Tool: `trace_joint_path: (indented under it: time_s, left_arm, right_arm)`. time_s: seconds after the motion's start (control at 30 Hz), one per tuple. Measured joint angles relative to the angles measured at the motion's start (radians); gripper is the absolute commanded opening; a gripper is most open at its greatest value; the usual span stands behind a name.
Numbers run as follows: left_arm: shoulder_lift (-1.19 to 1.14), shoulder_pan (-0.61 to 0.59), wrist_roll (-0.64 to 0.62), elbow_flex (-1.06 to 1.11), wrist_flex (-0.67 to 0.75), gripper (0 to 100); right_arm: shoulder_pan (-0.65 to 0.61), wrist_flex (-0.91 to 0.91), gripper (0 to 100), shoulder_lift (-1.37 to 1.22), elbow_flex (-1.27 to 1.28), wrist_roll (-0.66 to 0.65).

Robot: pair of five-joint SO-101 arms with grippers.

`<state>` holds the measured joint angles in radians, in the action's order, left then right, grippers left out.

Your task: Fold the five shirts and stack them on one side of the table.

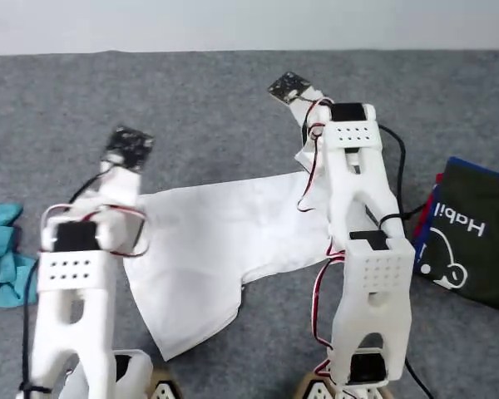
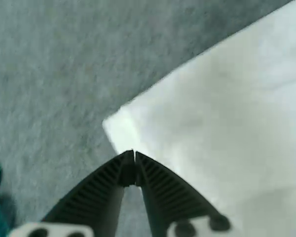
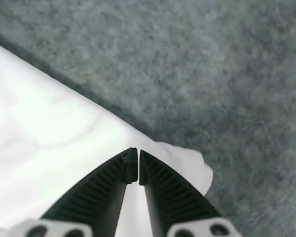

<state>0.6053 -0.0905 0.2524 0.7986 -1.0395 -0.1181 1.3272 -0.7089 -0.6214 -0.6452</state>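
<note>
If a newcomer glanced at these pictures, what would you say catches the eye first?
The white shirt spread across the middle of the grey table stands out most, with the left gripper and right gripper each shut on one of its far corners. Next come a crumpled teal shirt at the table's edge beside the left arm, and a dark shirt at the edge beside the right arm.

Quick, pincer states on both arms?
Left pincer: closed, pinching a corner of the white shirt.
Right pincer: closed, pinching another corner of the white shirt.
</note>
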Motion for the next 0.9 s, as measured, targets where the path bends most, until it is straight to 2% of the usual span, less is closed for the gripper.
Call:
trace_joint_path:
  time_s: [0.1, 0.27, 0.53, 0.7, 0.9]
  left_arm:
    - [-0.107, 0.031, -0.032, -0.029, 0.048, 1]
    - [-0.402, 0.046, -0.043, -0.206, 0.044, 1]
    - [-0.807, 0.046, -0.043, -0.502, -0.143, 1]
    - [-0.925, 0.038, -0.043, -0.566, -0.193, 1]
    - [-0.944, -0.014, -0.043, -0.571, -0.198, 1]
  right_arm:
    - [0.017, 0.005, 1.0, 0.0, -0.008, 0.032]
    - [0.025, 0.005, 1.0, 0.0, -0.009, 0.043]
    - [0.028, 0.003, 1.0, -0.084, -0.009, 0.043]
    - [0.051, -0.034, 1.0, -0.149, -0.011, 0.043]
    - [0.078, -0.051, 1.0, -0.164, -0.012, 0.044]
